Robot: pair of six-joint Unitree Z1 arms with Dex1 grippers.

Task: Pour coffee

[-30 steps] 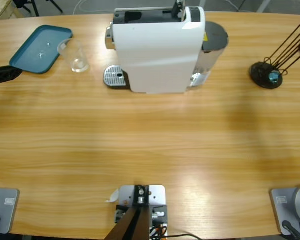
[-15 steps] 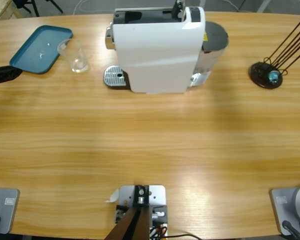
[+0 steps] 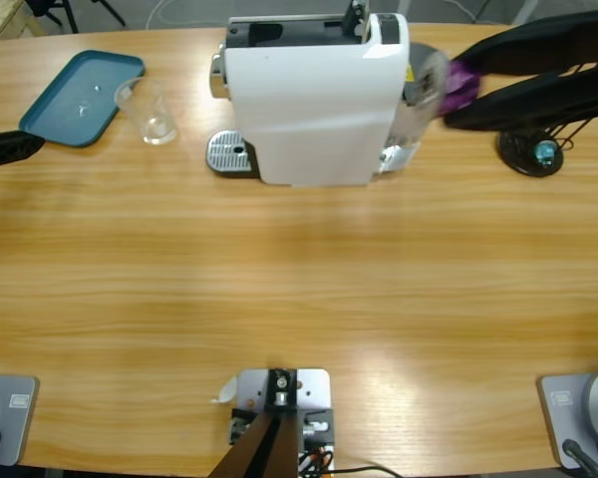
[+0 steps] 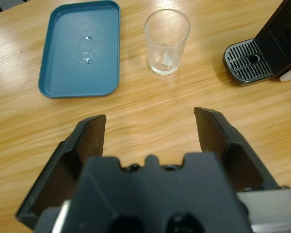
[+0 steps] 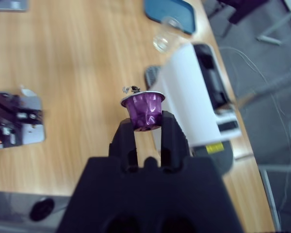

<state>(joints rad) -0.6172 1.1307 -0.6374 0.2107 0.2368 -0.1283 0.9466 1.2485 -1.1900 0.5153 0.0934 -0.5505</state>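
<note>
Right hand (image 5: pixel 148 127) pinches a purple capsule (image 5: pixel 142 109) over the coffee machine (image 3: pixel 314 100); left hand (image 4: pixel 153 124) spread near tumbler (image 4: pixel 167 41), tray (image 4: pixel 81 47).

Right pincer (image 3: pixel 456 88) blurred; left arm (image 3: pixel 5 149) mostly off-frame.

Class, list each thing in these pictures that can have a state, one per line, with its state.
Glass tumbler: upright on the table, beside the tray, a small white scrap in it.
Teal tray: flat, a few droplets on it.
Coffee machine: nothing on its drip grate.
Purple capsule: clamped in the right tool.
Left tool: open, holding nothing.
</note>
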